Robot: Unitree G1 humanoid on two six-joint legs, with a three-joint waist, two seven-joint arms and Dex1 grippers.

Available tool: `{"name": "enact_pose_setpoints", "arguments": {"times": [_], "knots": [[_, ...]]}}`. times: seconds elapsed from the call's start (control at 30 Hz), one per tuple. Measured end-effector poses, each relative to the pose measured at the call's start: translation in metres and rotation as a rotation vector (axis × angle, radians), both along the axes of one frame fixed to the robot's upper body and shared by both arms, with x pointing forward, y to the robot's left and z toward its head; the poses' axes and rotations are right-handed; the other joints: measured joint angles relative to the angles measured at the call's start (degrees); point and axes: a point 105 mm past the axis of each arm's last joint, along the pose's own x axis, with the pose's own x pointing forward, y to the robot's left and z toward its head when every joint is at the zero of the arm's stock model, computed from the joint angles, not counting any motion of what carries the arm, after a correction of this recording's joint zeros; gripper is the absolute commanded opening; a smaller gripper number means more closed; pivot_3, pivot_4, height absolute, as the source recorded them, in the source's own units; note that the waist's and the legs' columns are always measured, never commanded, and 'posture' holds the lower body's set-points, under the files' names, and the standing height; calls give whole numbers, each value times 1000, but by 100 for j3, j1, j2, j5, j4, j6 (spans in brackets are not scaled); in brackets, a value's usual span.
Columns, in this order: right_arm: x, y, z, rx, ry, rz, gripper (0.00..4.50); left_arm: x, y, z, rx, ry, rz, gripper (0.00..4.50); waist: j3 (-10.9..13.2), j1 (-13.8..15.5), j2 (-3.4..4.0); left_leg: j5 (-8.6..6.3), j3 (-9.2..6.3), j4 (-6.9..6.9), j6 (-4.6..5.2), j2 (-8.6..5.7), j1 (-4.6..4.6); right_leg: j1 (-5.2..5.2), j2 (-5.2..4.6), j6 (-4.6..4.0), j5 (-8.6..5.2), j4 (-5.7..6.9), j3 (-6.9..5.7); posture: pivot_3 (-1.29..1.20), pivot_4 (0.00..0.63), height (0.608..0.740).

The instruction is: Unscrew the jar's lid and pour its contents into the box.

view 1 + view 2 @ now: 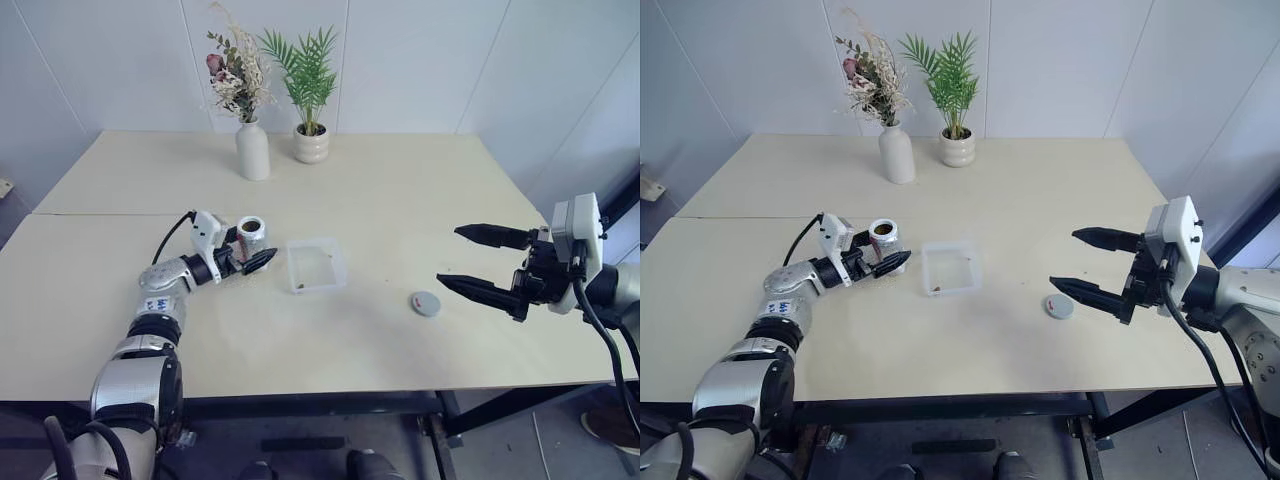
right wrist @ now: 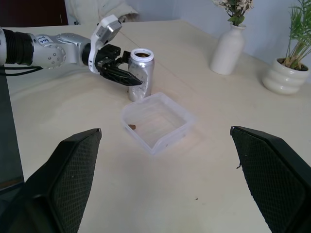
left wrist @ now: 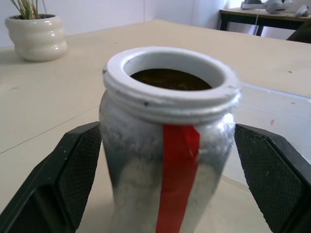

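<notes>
Head stereo pair looks forward and down over the table (image 1: 400, 200) from above, both eyes catching the same spread, plants at the far wall included. Left wrist cam sits super close behind the jar (image 3: 170, 141), looking level (pot in the background). Right wrist cam faces across the table from farther off, sharing the jar and the box (image 2: 158, 121) with the head views

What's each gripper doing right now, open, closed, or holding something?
Left gripper: open, fingers on either side of the jar, not clamped on it.
Right gripper: open, empty, above the table.
</notes>
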Motion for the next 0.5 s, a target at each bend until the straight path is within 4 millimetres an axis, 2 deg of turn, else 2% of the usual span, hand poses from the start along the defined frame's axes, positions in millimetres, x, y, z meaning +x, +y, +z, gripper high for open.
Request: {"name": "enact_pose_setpoints", "arguments": {"times": [0.2, 0.37, 0.5], "knots": [[3, 2, -2, -10, 12, 15, 4500, -14, 13, -7, 58, 52, -78, 4475, 0, 2, 0, 0, -1, -1, 0, 0, -1, 0, 0, -3, -2, -1, -1, 0, 150, 740], [4, 0, -5, -7, 24, 21, 4500, -23, 42, 0, 130, 72, -67, 4475, -1, -12, 1, 0, -1, -9, 0, 2, 2, -3, 0, -7, -4, -1, -2, 0, 150, 740], [3, -1, -4, -21, 17, 23, 4500, -28, 50, 2, 151, 84, -83, 4475, 0, 2, 1, 0, -1, -8, 0, 2, 0, -3, -1, -7, -4, -4, -3, 0, 150, 740]]}}
